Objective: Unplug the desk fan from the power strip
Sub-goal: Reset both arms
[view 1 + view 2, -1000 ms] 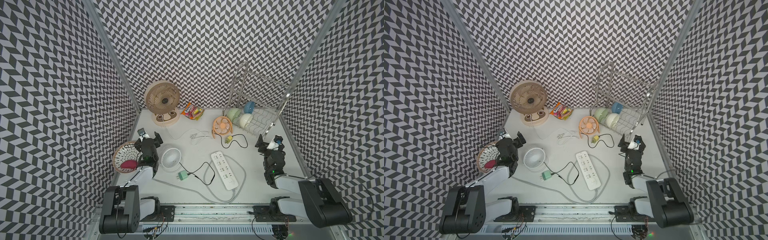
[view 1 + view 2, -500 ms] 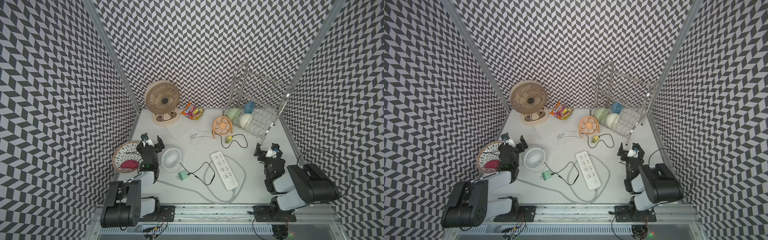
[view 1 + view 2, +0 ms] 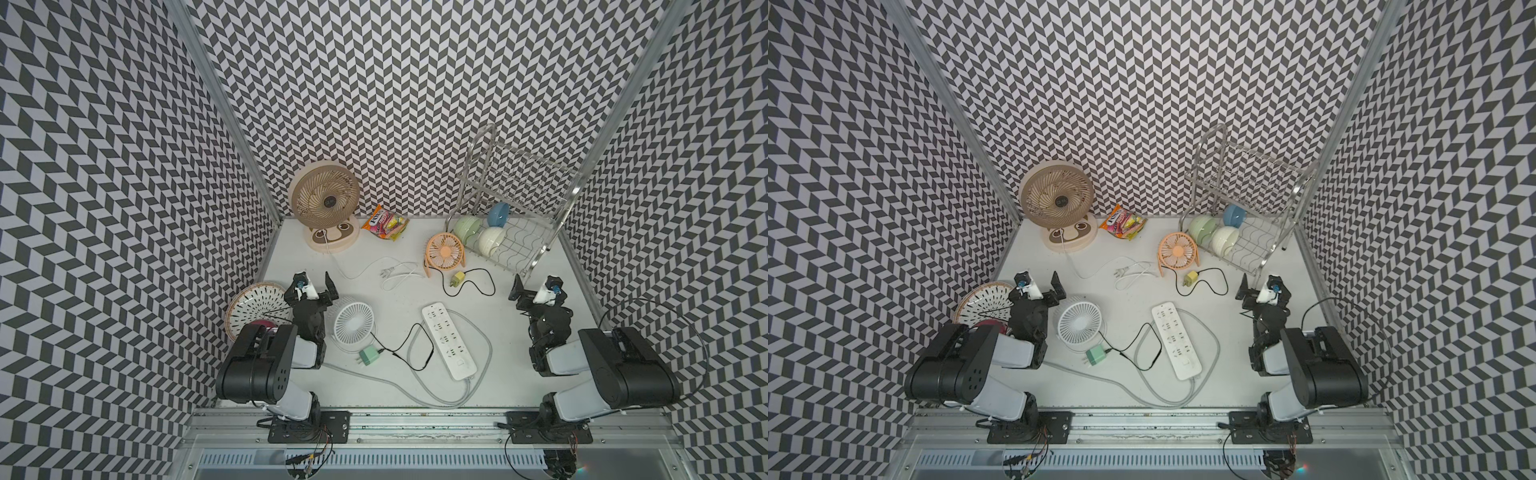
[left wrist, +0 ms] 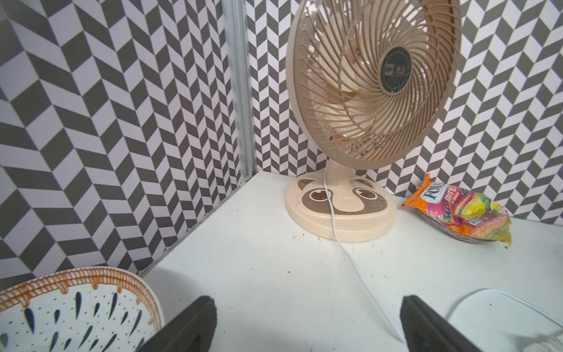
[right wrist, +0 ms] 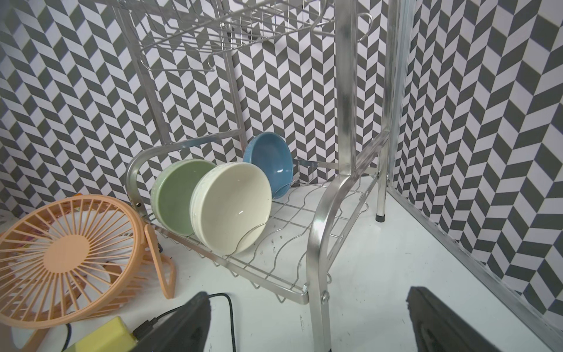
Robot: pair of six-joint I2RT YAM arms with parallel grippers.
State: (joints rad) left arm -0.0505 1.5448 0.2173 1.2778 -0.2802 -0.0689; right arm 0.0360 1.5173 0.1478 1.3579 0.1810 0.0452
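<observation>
You have the power strip [image 3: 449, 343] lying flat just right of centre in both top views, its long axis running from upper left to lower right. Every socket on it looks bare, so I judge the unplugging done. The green adapter [image 3: 370, 356] lies loose on the table [image 3: 515, 374] to the strip's left, apart from it with its prongs in the open. A thin black cable [image 3: 419, 369] ties it to the white fan [image 3: 354, 322] just above it. The strip's thick grey cable [image 3: 490, 353] loops round its right side and lower end. From the right gripper [image 3: 536, 289] the strip lies down and to the left in the frame. From the left gripper [image 3: 314, 281] it lies down and to the right, past the white fan. The right one is nearer the strip, the left nearer the adapter. Both sets of jaws stand spread wide and hold nothing; in each wrist view nothing is caught between the dark fingers [image 4: 195, 323]. The surface is smooth, white and level. You have fair room round the strip, though the orange fan [image 3: 445, 252] and dish rack [image 3: 511, 232] crowd the upper right, and a patterned plate [image 3: 253, 305] sits by the left arm. The sockets show small here, so look closer if you want certainty.
</observation>
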